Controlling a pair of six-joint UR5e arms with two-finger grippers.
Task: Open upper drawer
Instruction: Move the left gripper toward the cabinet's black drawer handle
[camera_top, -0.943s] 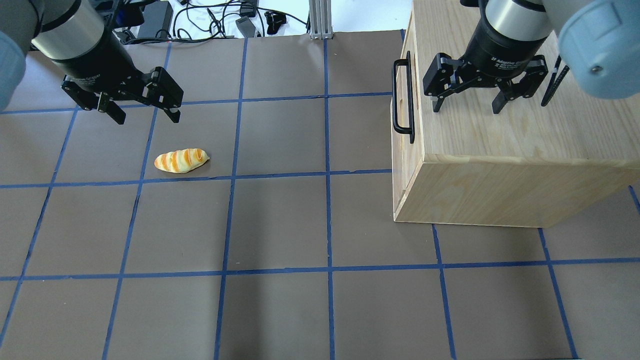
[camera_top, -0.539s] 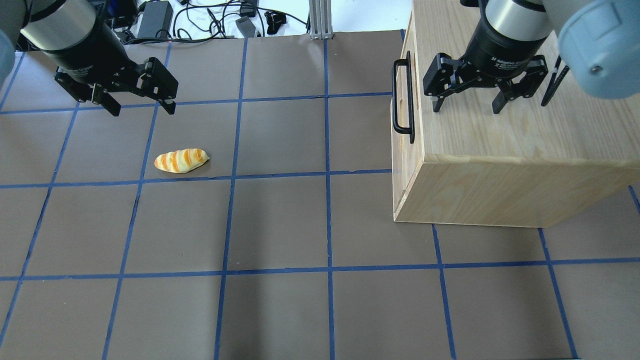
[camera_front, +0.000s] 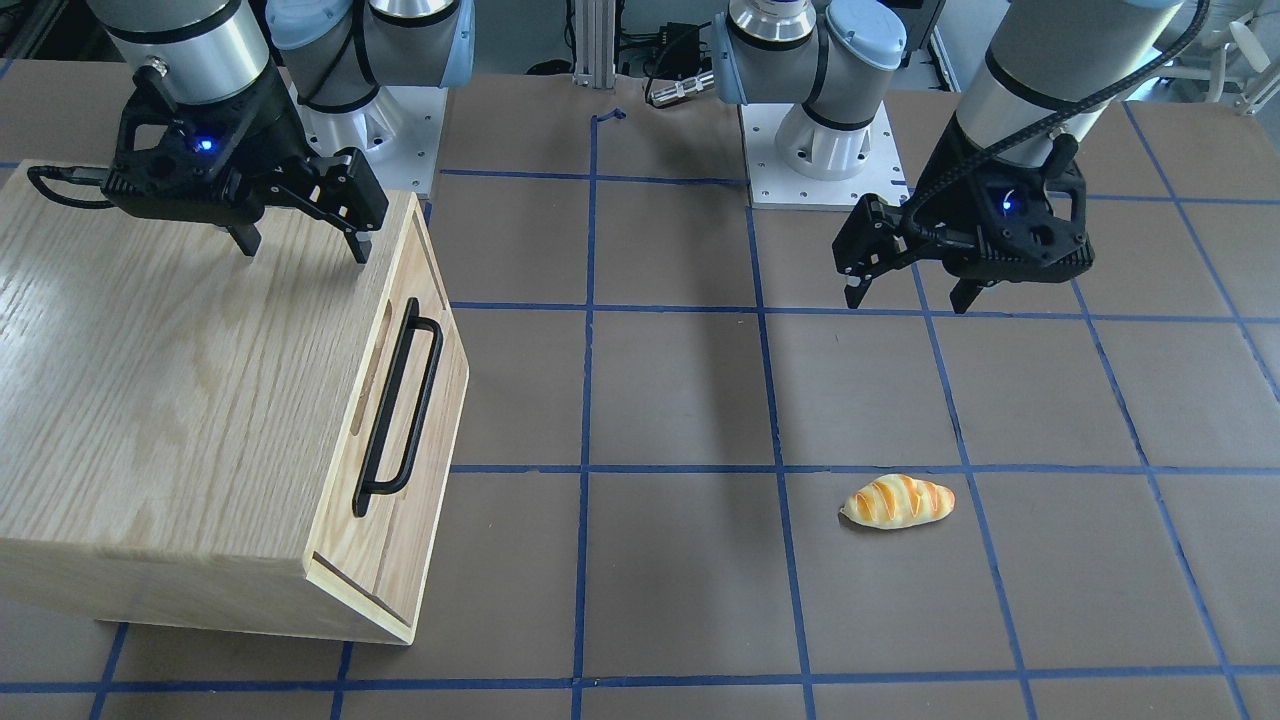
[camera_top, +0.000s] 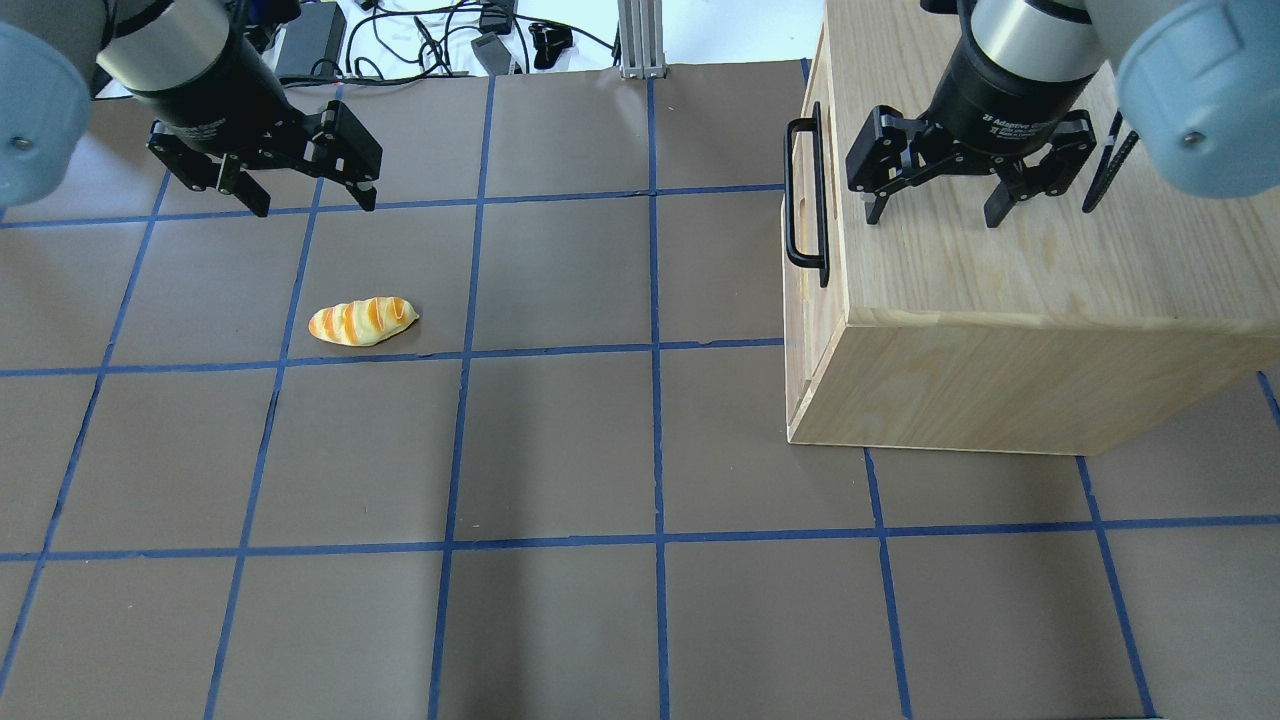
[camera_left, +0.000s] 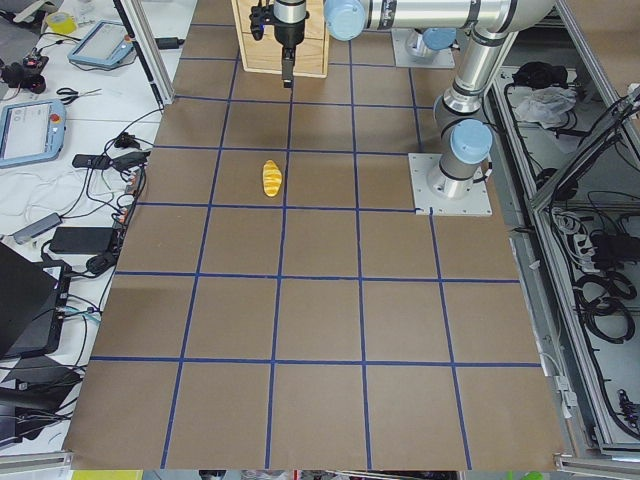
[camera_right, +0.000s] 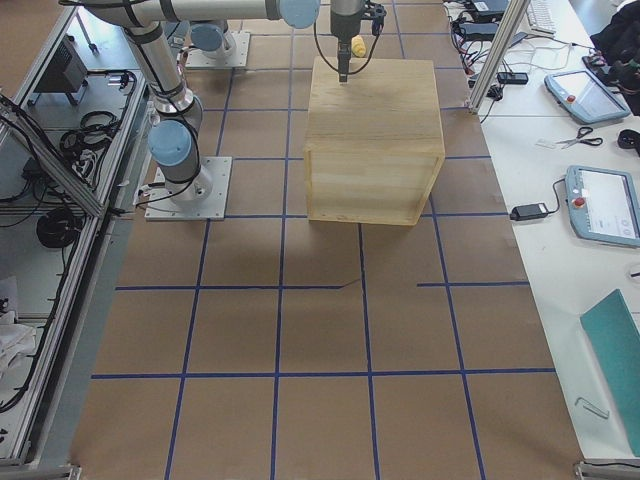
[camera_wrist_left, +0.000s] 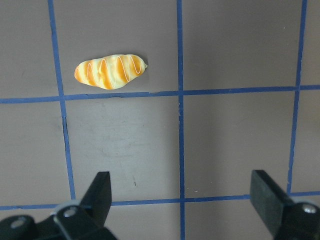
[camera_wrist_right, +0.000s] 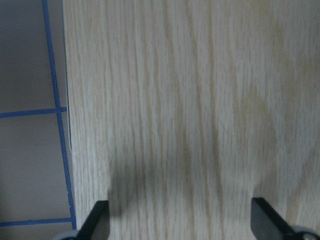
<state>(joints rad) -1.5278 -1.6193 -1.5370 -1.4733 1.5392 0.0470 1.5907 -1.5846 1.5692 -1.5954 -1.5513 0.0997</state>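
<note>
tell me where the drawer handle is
In the overhead view the black bar handle sits on the front of the upper drawer, right half of the table, just left of the right gripper over the cabinet.

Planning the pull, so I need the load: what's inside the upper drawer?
Unknown: the upper drawer is shut, so its inside is hidden. Only its front shows, with the black bar handle and a slot.
</note>
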